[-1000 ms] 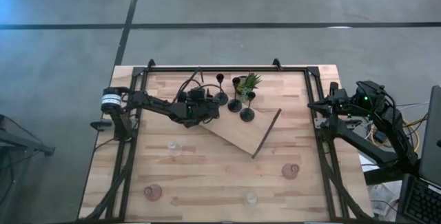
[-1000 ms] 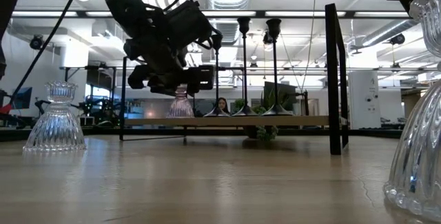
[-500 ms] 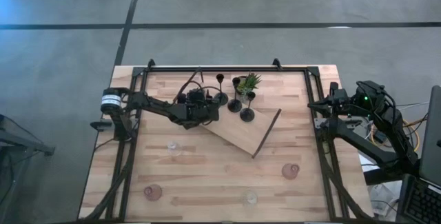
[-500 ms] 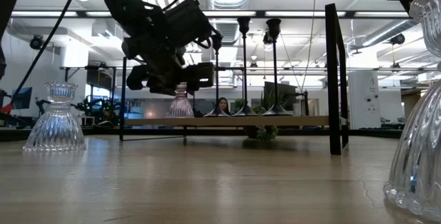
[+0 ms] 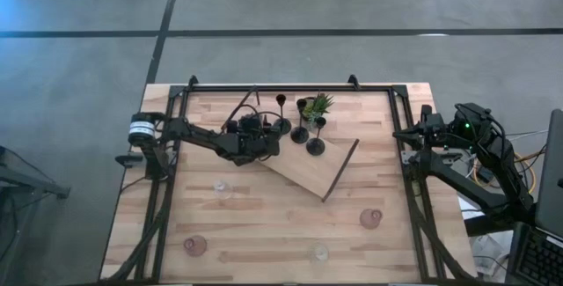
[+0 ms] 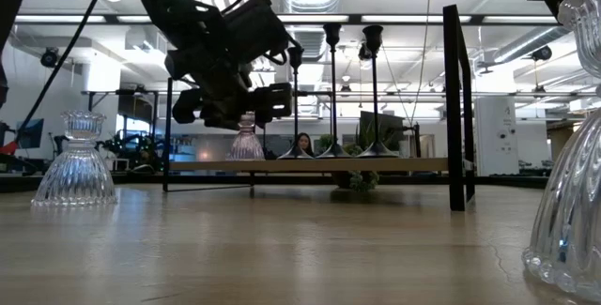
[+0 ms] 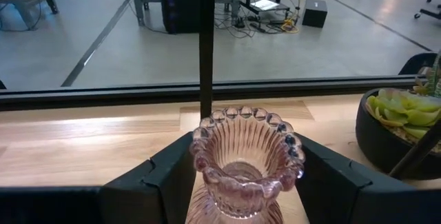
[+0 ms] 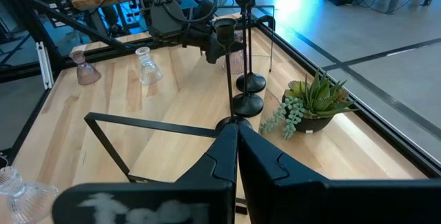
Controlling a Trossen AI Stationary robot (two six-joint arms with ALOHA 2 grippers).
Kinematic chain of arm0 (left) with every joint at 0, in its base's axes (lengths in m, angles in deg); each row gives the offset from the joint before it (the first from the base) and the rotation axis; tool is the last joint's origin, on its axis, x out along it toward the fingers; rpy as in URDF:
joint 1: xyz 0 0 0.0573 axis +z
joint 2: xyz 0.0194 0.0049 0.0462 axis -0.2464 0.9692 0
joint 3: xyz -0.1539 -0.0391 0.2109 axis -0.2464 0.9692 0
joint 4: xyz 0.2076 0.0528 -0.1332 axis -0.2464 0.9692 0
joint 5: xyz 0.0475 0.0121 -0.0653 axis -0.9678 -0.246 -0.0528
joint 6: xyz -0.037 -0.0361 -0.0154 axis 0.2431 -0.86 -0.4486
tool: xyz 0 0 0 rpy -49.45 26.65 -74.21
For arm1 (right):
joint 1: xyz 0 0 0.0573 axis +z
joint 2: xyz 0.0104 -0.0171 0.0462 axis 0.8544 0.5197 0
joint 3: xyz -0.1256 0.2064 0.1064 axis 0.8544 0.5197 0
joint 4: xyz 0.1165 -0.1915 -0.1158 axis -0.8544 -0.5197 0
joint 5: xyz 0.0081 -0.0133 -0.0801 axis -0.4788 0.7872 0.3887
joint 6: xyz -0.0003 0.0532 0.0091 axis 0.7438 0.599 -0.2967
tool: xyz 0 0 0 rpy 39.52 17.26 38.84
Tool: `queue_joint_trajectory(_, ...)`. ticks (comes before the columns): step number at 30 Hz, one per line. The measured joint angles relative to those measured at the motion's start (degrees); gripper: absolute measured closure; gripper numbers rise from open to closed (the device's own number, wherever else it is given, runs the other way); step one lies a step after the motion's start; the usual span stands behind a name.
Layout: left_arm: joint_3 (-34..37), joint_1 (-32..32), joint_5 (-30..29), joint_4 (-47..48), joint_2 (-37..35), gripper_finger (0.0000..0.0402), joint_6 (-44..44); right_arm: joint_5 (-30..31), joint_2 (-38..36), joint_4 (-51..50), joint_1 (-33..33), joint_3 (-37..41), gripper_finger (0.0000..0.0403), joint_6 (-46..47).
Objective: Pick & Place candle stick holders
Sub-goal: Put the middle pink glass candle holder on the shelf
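Left pincer is part open around a pink glass cup over the wooden board's far corner.

From above, the left gripper [image 5: 261,138] sits at the corner of the wooden board [image 5: 303,172], the three black holders [image 5: 300,133] and the potted plant [image 5: 319,105] just beyond it toward the table's back rail; open tabletop spreads in front, with cups [image 5: 370,218] scattered well apart near the front edge. At table level, the pink cup [image 6: 246,143] stands under the gripper, on the board's surface. The left wrist view shows both fingers [image 7: 169,176] open on either side of the ribbed cup. The right gripper [image 8: 238,148] waits closed at the table's right edge.
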Motion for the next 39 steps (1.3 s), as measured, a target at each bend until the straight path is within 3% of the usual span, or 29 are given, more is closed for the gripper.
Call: queue_joint_trajectory(39, 0.0, -3.2, 0.5, -0.3, 0.0, 0.0179, 0.0, 0.0, 0.0, 0.0, 0.0, 0.0, 0.0394, 0.0)
